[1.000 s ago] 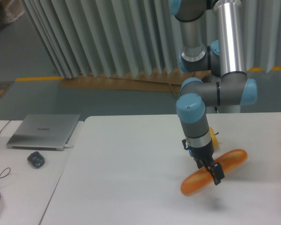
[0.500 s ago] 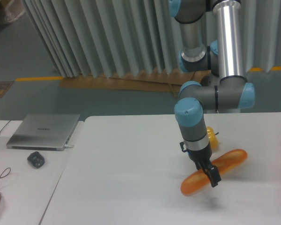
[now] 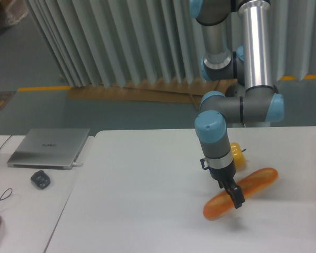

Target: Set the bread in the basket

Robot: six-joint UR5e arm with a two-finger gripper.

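No text, label, brand, number or sign can be read anywhere. The closed silver laptop (image 3: 48, 147) at the far left carries a small mark in the middle of its lid, too faint and blurred to make out.

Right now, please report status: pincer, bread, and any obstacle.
Pincer still well above the bread mid-length; jaw state unclear. Bread lying on the table, not lifted. Yellow pepper close behind it. No basket in view.

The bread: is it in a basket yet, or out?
Out. The bread lies on the white table, with no basket in view.
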